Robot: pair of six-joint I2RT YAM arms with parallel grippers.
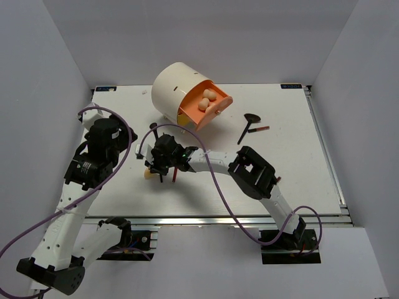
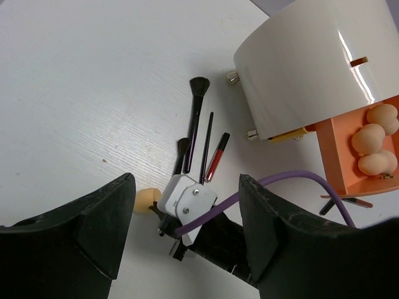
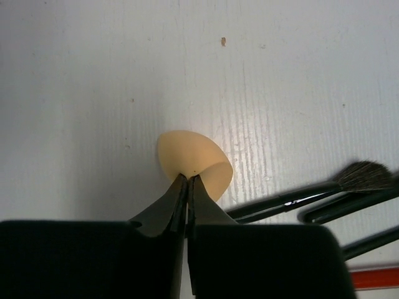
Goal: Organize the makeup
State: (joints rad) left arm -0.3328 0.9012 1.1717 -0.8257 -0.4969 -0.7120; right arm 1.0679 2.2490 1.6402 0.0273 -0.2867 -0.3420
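Observation:
A peach sponge (image 3: 190,156) lies on the white table and is squeezed flat at its near side by my right gripper (image 3: 187,177), which is shut on it. From above, the same sponge (image 1: 148,174) shows at the tip of the right gripper (image 1: 154,169), left of centre. Black brushes (image 2: 196,118) and a dark-red stick (image 2: 218,156) lie just beyond it. My left gripper (image 2: 187,180) hangs open higher up and to the left of the right wrist, holding nothing. Three more sponges (image 2: 368,138) sit in the orange drawer (image 2: 340,156).
The cream cylindrical box (image 1: 177,87) stands at the back centre with its drawer (image 1: 209,111) pulled out toward the right. Another black brush (image 1: 249,124) and a dark-red stick (image 1: 260,129) lie right of the box. A purple cable (image 2: 293,180) crosses the left wrist view.

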